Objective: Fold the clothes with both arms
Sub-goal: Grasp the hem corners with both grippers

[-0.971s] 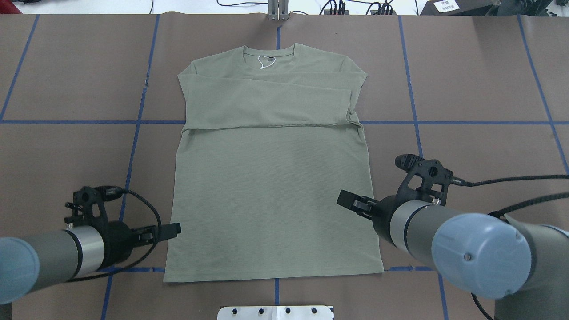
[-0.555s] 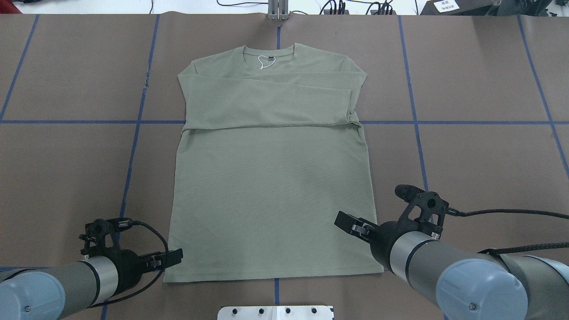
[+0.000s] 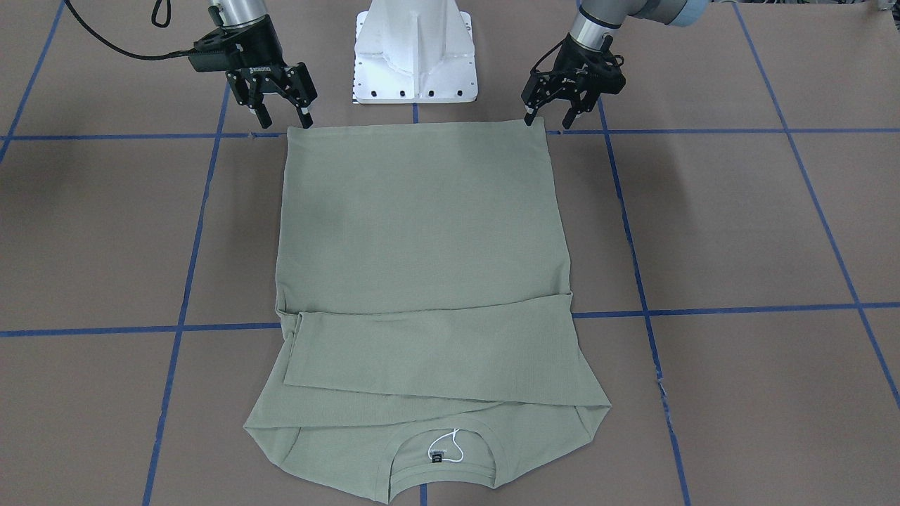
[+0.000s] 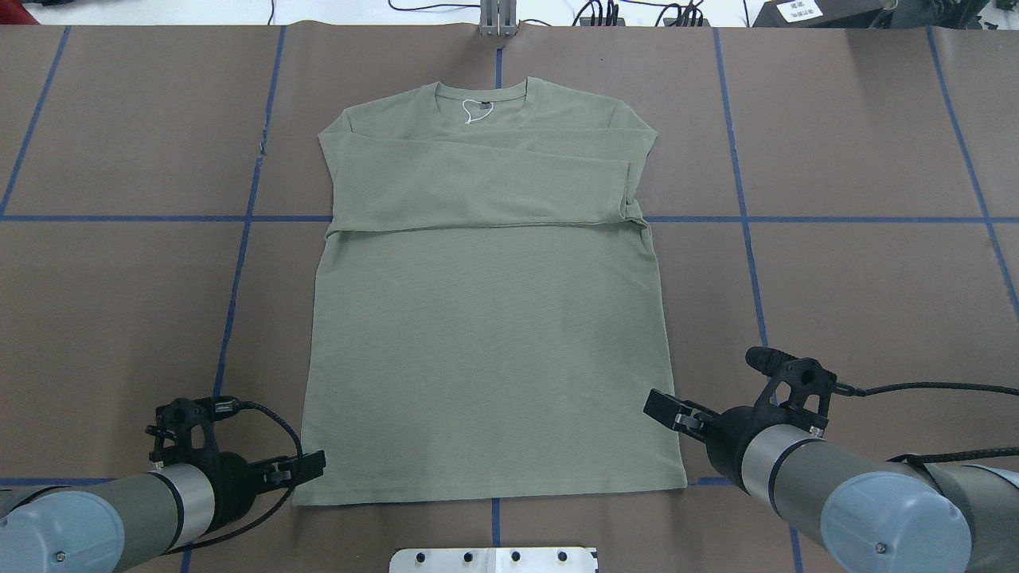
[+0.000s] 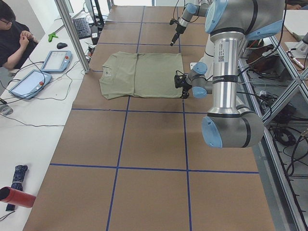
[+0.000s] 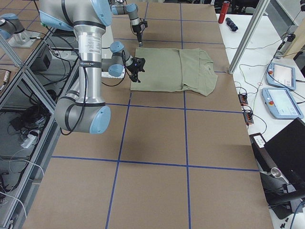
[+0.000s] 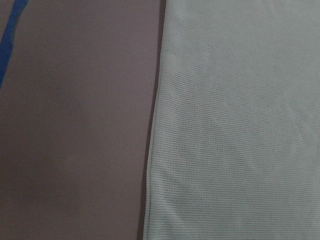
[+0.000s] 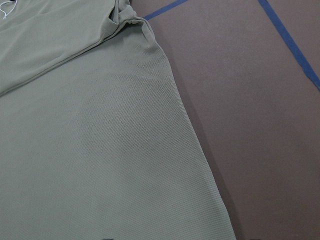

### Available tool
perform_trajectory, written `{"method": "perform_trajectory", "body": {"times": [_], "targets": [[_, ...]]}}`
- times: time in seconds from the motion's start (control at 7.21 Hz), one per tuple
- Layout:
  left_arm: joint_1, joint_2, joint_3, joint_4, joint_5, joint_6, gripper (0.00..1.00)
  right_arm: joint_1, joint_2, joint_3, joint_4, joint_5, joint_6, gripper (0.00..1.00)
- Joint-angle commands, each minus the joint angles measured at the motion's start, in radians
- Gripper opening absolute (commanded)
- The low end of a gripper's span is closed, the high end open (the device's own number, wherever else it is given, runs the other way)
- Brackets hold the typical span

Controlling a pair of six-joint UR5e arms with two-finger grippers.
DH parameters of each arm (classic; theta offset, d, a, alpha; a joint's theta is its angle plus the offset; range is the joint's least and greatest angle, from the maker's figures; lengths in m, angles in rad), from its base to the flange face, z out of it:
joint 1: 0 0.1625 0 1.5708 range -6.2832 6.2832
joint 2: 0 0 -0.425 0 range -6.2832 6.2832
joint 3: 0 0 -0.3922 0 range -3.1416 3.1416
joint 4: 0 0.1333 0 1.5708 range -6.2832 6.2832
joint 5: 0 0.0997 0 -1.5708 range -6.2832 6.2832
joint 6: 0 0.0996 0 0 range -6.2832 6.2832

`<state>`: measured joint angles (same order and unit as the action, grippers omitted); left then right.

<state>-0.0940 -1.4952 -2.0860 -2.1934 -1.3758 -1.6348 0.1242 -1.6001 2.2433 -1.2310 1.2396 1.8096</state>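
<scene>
The clothes are one sage-green shirt (image 4: 486, 318) lying flat on the brown table cover, collar (image 4: 482, 94) at the far side and both sleeves folded across the chest. Its hem (image 3: 415, 126) runs along the side nearest the robot. My left gripper (image 3: 545, 121) stands open at the hem's corner, fingers pointing down with nothing between them; it is also seen from overhead (image 4: 306, 468). My right gripper (image 3: 285, 121) is open at the other hem corner (image 4: 665, 407). The wrist views show only shirt fabric (image 7: 230, 120) (image 8: 90, 150) and bare cover.
The white pedestal base (image 3: 415, 49) stands just behind the hem. Blue tape lines (image 4: 239, 263) grid the brown cover. A person (image 5: 14, 38) sits at a side table with tablets (image 5: 55, 60), beyond a metal post (image 5: 72, 33).
Both arms have drawn back toward the robot's base, along the shirt's sides to its hem corners. The right gripper also shifted outward off the fabric. The shirt has not moved.
</scene>
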Motion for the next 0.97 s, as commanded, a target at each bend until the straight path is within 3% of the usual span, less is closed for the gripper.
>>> {"method": "perform_trajectory", "body": {"times": [0.0,0.83], "targets": [[0.007,-0.04,0.036,0.001,0.0,0.0,0.83,0.0,-0.001,-0.001,0.002,0.0,-0.001,0.95],[0.028,-0.063,0.061,0.001,-0.006,0.001,0.83,-0.002,0.003,0.005,0.002,0.0,-0.001,0.96]]}}
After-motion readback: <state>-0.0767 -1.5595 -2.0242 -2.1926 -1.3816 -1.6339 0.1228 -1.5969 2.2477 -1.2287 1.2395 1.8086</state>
